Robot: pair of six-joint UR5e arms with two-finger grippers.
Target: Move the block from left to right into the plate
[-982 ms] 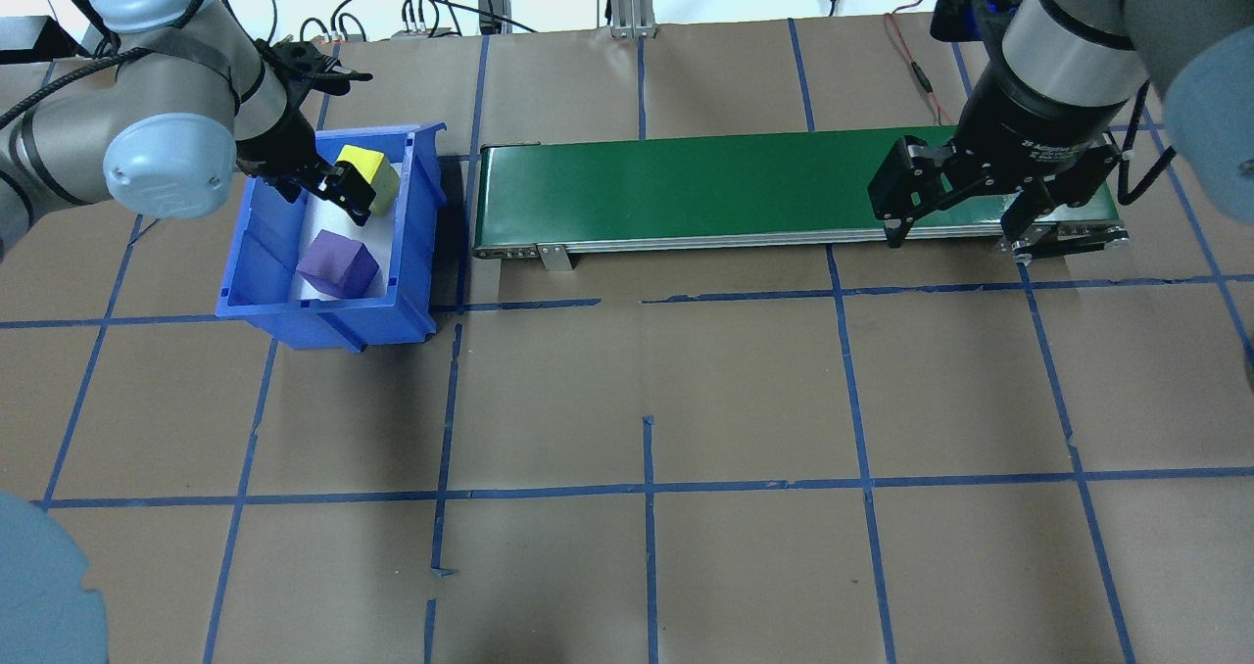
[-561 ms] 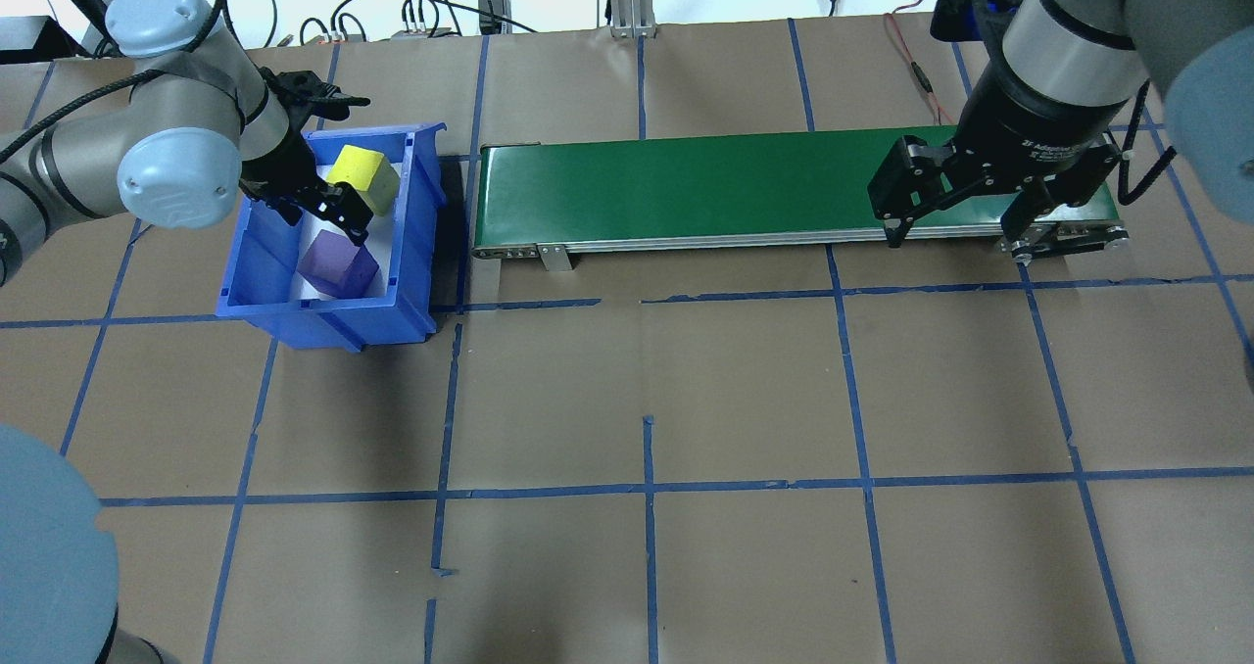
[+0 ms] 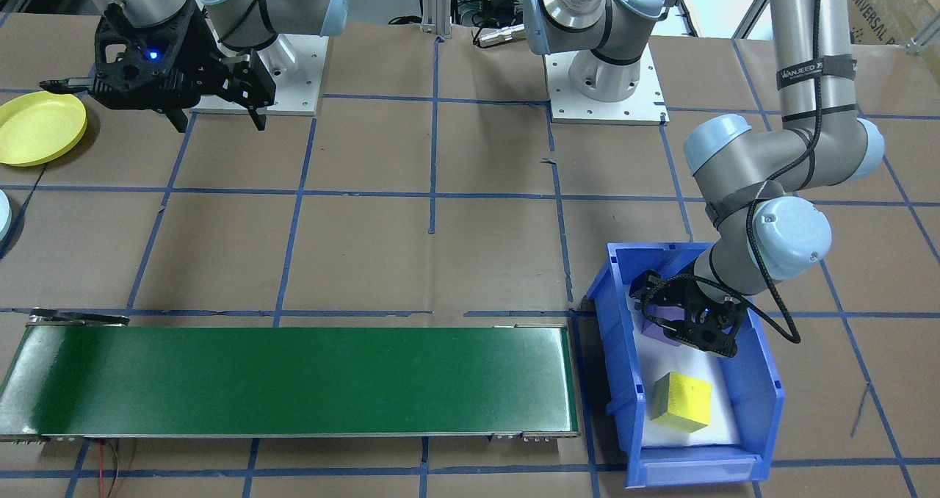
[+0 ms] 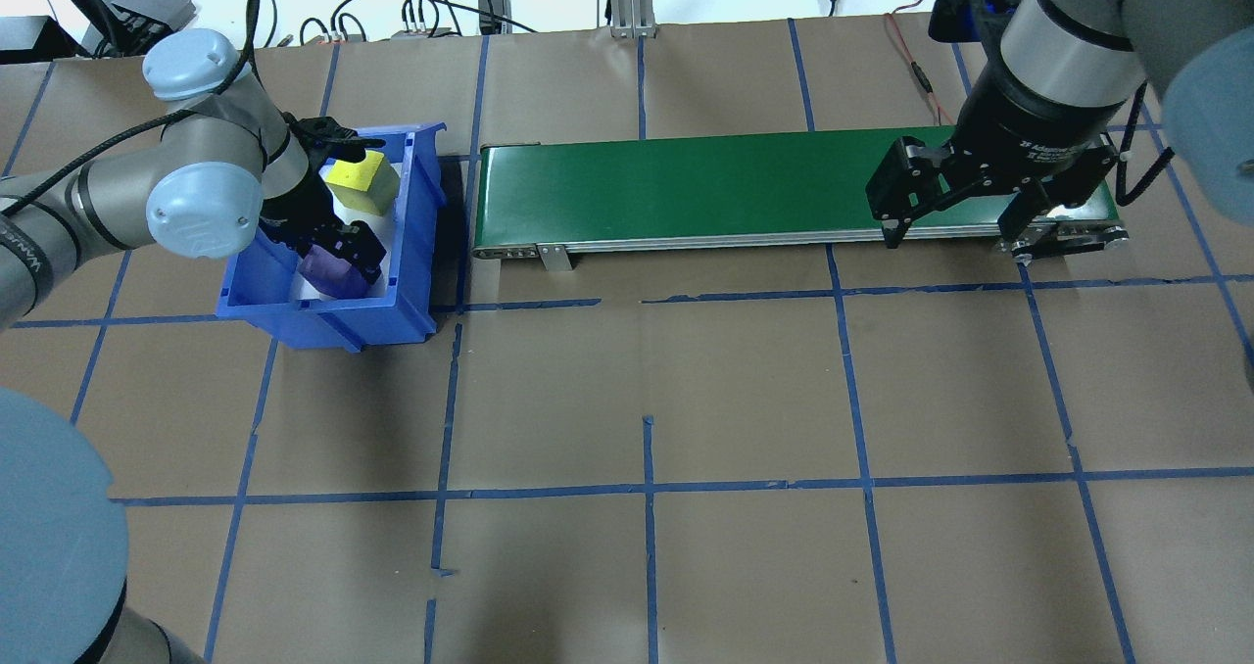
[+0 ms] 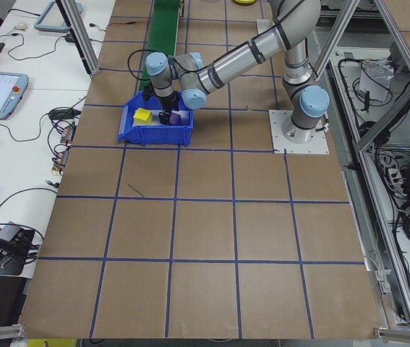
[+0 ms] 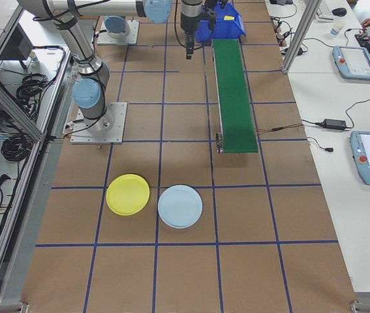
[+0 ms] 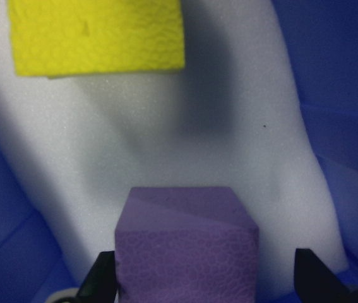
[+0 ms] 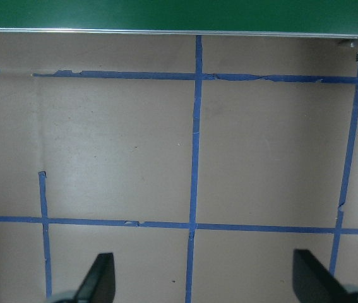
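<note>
Closing off-centre, the left gripper point(image 7: 204, 287), jaws apart astride the purple block point(image 7: 185, 243) at the wrist frame's bottom, could skew it against the blue bin point(image 4: 411, 223); the right gripper point(image 4: 955, 204) hangs open.

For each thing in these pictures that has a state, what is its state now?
left hand: open, fingers either side of the purple block, not closed on it
right hand: open, empty, above the table beside the belt
purple block: in the bin, not lifted
yellow block: lying free in the bin
blue bin: holds both blocks
conveyor belt: nothing on it
yellow plate: empty
blue plate: empty
</note>
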